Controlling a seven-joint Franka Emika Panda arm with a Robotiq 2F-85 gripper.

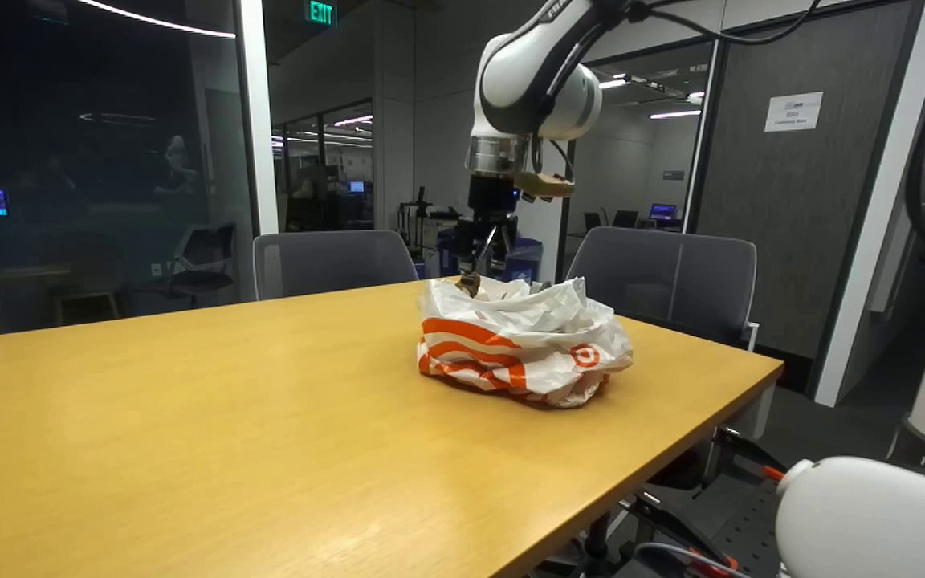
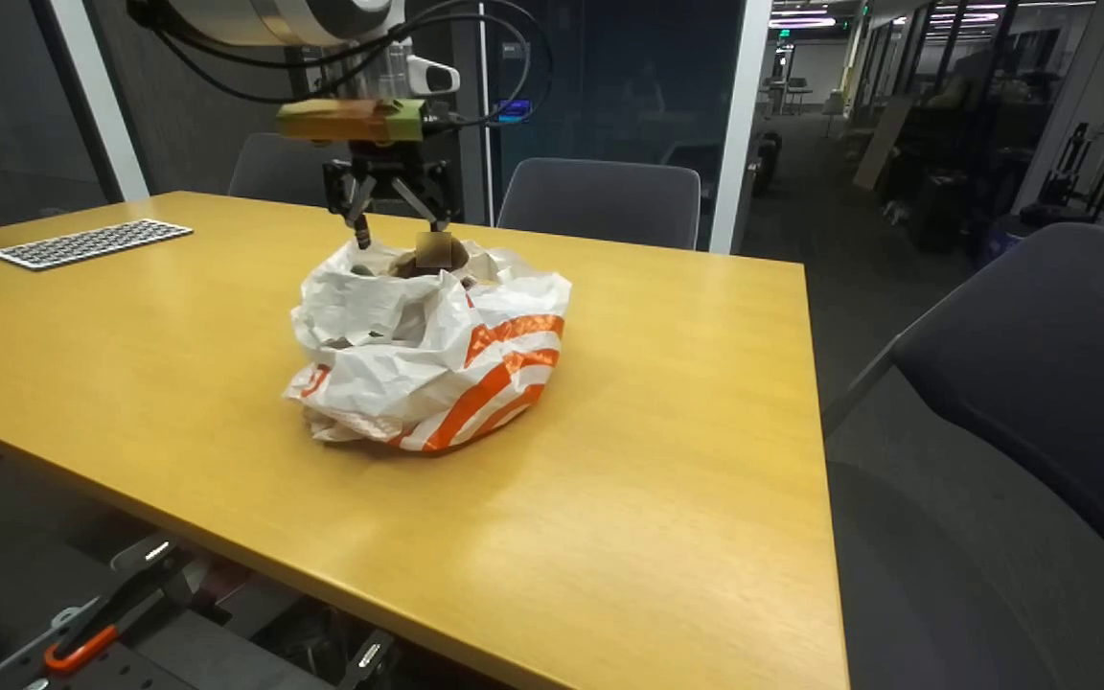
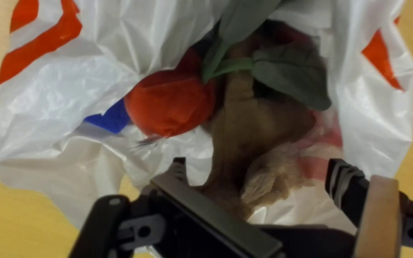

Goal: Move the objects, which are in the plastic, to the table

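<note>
Over the plastic bag's (image 1: 527,345) mouth the gripper (image 3: 256,161) hangs spread, the brown object (image 3: 256,125) showing between its fingers (image 3: 348,191) — presumably to straddle and lift it out.

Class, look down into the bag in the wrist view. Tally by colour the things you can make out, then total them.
Red: 1 (round thing)
Green: 1 (leafy sprig)
Brown: 1 (soft-looking thing)
Blue: 1 (blue piece, partly covered)
Total: 4
Not counted, as I cannot tell whether they are separate things: tan fluff, dark red patch, pink patch.
</note>
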